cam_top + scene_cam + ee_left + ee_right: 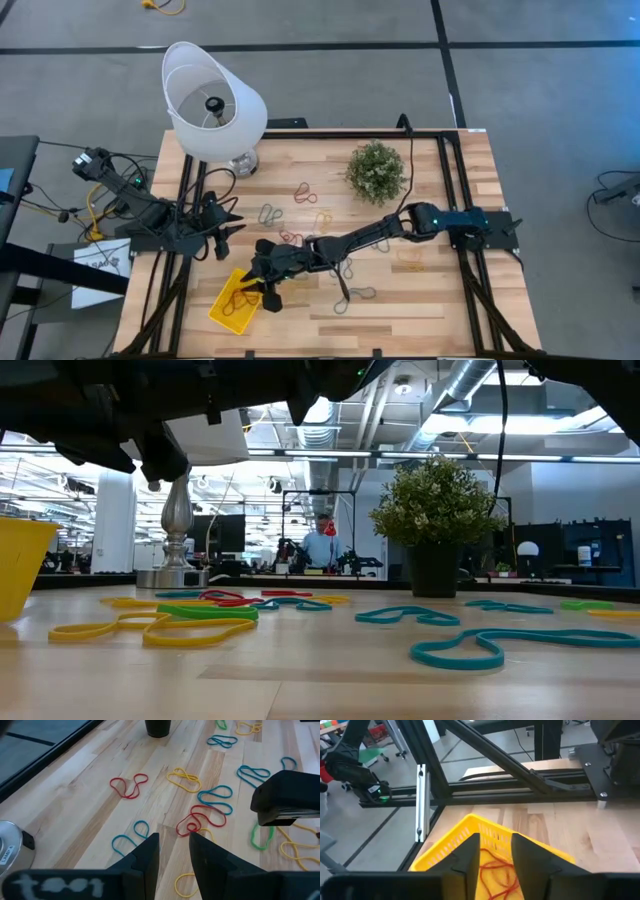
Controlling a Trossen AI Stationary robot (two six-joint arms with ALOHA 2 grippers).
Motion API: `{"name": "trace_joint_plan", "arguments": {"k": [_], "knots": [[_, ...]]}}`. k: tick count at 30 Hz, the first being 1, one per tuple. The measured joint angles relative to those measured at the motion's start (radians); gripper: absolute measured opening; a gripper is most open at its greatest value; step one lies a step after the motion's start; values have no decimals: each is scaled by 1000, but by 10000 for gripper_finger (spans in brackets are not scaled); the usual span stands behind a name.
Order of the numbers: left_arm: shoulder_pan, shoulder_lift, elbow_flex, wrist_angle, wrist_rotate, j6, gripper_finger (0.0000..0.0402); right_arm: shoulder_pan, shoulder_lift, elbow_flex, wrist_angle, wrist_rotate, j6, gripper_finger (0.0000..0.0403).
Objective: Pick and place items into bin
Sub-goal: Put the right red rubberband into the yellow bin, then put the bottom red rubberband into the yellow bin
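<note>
The right gripper [495, 851] hangs over the yellow bin [535, 851], its fingers slightly parted and holding nothing. Red bands [496, 870] lie inside the bin. Beyond the bin, loose bands [300, 192] scatter across the table [440, 310]. The left gripper [173, 851], narrowly parted and empty, waits beside the bin, toward the lamp [212, 105].

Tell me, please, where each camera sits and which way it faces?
High: overhead, straight down on the table and both arms.
Low: at tabletop height, level across bands toward the plant.
Left wrist: behind the left end effector, facing scattered bands.
Right wrist: behind the right end effector, over the yellow bin.
High and right wrist share the bin.
</note>
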Motion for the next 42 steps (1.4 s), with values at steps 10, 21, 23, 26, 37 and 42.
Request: {"name": "trace_joint_plan", "arguments": {"k": [10, 21, 23, 26, 37, 42], "knots": [[0, 0, 0, 6, 85, -33, 98, -33, -224, 0, -401, -239, 56, 127], [20, 83, 0, 320, 47, -3, 98, 11, -591, -1, -1017, -200, 8, 98], [46, 144, 1, 374, 55, 17, 98, 23, -646, -1, -1061, -115, 8, 98], [105, 254, 1, 446, 114, 41, 98, 52, -722, -1, -1097, 15, 7, 98], [395, 651, 1, 778, 490, 259, 98, 79, -866, -1, -1107, 249, -2, 98], [475, 781, 23, 832, 580, 430, 98, 55, -856, -1, -1123, 246, -2, 98]]}}
